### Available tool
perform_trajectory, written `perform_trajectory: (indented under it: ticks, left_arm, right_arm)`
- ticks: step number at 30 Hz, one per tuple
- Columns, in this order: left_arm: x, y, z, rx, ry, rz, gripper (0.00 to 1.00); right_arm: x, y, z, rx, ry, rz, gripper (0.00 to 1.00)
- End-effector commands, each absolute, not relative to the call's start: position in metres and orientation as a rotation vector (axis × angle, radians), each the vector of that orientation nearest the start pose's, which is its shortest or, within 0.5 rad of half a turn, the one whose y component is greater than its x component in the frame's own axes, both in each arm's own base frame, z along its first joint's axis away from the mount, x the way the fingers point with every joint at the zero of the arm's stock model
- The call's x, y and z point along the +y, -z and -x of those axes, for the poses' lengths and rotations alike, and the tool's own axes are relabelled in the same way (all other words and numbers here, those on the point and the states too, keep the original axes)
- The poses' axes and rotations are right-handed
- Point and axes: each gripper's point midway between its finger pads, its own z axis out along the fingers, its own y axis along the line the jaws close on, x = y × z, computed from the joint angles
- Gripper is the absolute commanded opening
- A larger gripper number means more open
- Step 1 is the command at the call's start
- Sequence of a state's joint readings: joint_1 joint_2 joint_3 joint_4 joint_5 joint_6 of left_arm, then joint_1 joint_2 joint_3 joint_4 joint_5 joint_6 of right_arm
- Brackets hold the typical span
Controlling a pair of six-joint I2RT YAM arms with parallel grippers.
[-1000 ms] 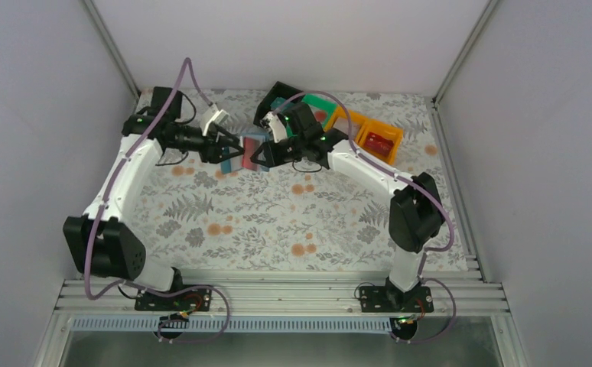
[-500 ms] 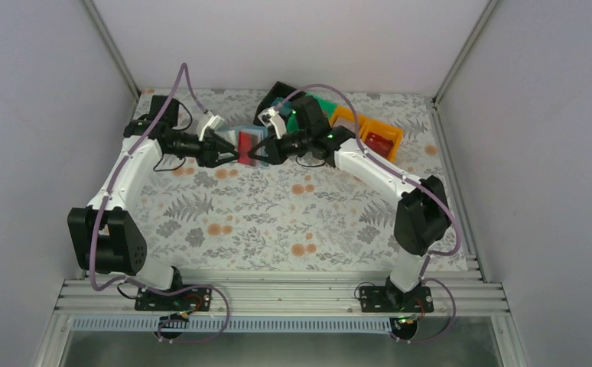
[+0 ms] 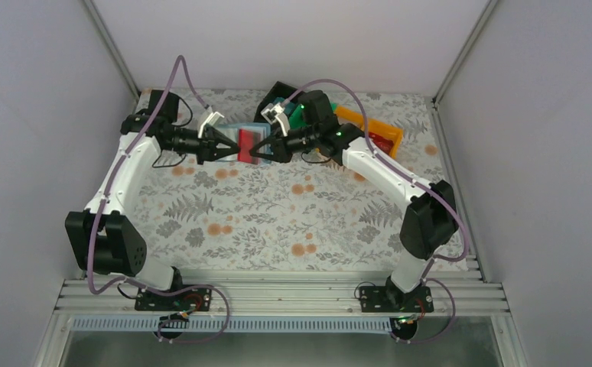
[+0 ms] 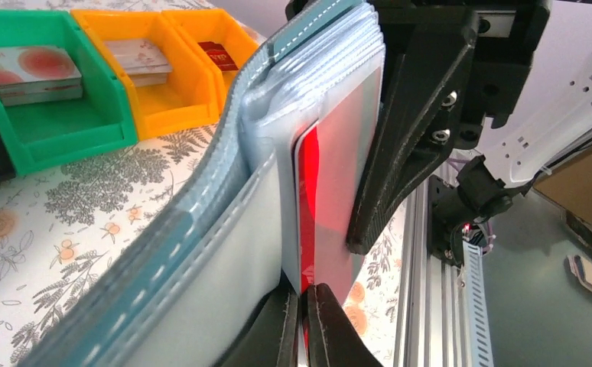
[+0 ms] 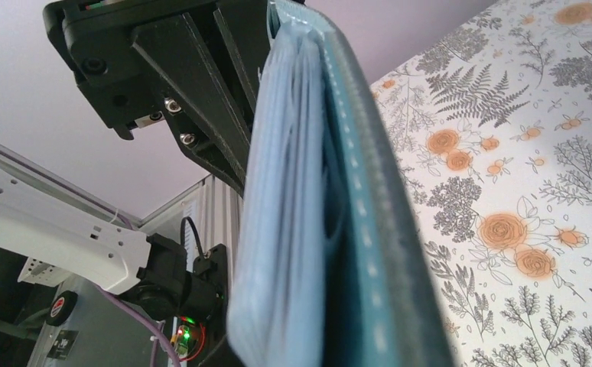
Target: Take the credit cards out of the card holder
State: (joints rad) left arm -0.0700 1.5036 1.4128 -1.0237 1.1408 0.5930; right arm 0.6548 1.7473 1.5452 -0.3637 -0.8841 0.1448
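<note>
Withdrawal toward 9 o'clock seems called for: 1 red card [image 4: 310, 199] is pinched by the closed left gripper [image 4: 306, 298], its long axis lying 12 to 6. The card holder [image 3: 235, 134] is clamped aloft by the right gripper [image 3: 260, 150] at 10 to 11 o'clock of the table [image 3: 278, 222].

Stitched, matt, cloth-like card holder [image 4: 163, 252]; glossy plastic red card [image 4: 331, 183]; smooth plastic green bin [image 4: 63, 128]

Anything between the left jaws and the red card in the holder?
Nothing visible. The left gripper has its jaws shut on the red card at its left edge. Most of the card sits inside a clear pocket of the card holder, which the right gripper holds.
</note>
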Motion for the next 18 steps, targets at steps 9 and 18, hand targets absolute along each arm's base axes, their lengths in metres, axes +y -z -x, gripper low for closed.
perform_trajectory:
  ticks: [9, 18]
  left_arm:
    - [-0.182, -0.324, -0.282, 1.742, 1.288, -1.067, 0.02]
    - [-0.176, -0.324, -0.283, 1.738, 1.284, -1.052, 0.02]
  right_arm:
    - [0.377, -0.334, -0.271, 1.690, -1.437, 1.155, 0.30]
    - [0.359, -0.330, -0.276, 1.703, -1.429, 1.114, 0.31]
